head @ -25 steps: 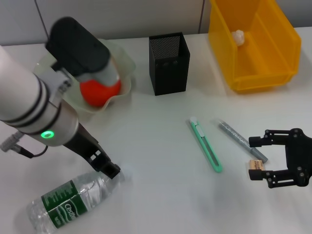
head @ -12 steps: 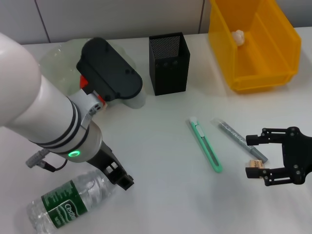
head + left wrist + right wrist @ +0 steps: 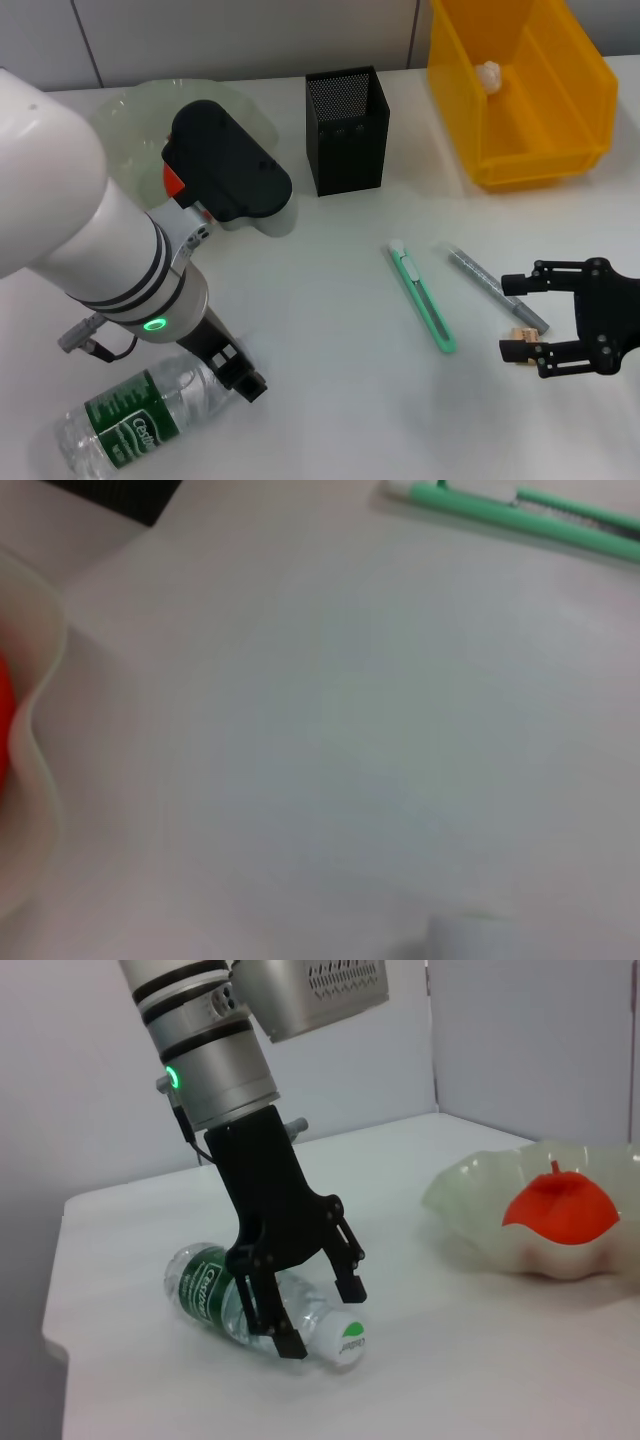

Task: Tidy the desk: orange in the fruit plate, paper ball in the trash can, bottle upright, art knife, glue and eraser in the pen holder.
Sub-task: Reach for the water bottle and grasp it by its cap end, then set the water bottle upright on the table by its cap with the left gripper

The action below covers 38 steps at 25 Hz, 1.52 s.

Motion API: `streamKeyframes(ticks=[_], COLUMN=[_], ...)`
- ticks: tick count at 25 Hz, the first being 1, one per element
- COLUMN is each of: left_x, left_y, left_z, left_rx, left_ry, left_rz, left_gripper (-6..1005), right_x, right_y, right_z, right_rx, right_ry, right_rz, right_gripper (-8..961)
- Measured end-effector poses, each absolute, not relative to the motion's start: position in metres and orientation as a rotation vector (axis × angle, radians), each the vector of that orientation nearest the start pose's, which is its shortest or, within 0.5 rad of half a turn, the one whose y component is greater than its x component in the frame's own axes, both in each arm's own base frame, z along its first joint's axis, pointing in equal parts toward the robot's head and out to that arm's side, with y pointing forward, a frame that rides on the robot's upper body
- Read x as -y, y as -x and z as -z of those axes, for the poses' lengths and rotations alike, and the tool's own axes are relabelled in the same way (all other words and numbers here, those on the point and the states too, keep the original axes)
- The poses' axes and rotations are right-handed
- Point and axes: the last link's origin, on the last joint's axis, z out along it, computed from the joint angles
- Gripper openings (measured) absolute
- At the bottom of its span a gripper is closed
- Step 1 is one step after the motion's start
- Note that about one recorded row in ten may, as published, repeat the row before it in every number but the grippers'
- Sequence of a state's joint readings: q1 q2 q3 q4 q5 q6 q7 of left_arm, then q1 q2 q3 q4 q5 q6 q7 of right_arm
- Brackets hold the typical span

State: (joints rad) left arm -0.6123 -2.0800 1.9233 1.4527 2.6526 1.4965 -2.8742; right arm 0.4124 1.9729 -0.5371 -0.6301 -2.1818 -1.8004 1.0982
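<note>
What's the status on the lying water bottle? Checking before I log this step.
Left gripper open, straddling the neck of the clear plastic green-labelled bottle, bottle lying flat. Right gripper open near the small tan eraser. Nothing blocking.

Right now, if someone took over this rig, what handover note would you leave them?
Left gripper open, fingers straddling the cap end of the lying bottle, not yet closed.
Right gripper open, above the table near the eraser.
Done: orange in the fruit plate, paper ball in the yellow trash bin.
Left: stand the bottle upright; put the eraser, green art knife and grey glue into the black pen holder.
</note>
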Motion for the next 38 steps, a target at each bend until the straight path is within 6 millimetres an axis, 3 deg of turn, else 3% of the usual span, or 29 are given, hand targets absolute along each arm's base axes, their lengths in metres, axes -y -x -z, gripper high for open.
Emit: streamKeyframes(ticks=[15, 21, 24, 33, 38], left_x=[-0.310, -0.313, -0.314, -0.318, -0.322], left_y=[0.141, 0.140, 0.140, 0.135, 0.127], left_z=[0.079, 0.081, 0.080, 0.075, 0.060], left_rx=[0.680, 0.658, 0.648, 0.640, 0.623], left_ry=[2.651, 2.649, 2.642, 2.624, 2.579], left_rz=[-0.785, -0.802, -0.805, -0.784, -0.773], left_gripper=[828, 623, 472, 445, 445], right_x=[-0.275, -0.274, -0.274, -0.275, -0.276], right_y=[-0.319, -0.318, -0.318, -0.317, -0.317], right_z=[-0.036, -0.036, -0.036, -0.037, -0.038], right_rx=[-0.409, -0.407, -0.407, -0.403, -0.404], right_ry=[2.833, 2.838, 2.838, 2.830, 2.822], right_rz=[-0.570, -0.577, -0.578, -0.585, -0.591], right_gripper=[767, 766, 765, 764, 763])
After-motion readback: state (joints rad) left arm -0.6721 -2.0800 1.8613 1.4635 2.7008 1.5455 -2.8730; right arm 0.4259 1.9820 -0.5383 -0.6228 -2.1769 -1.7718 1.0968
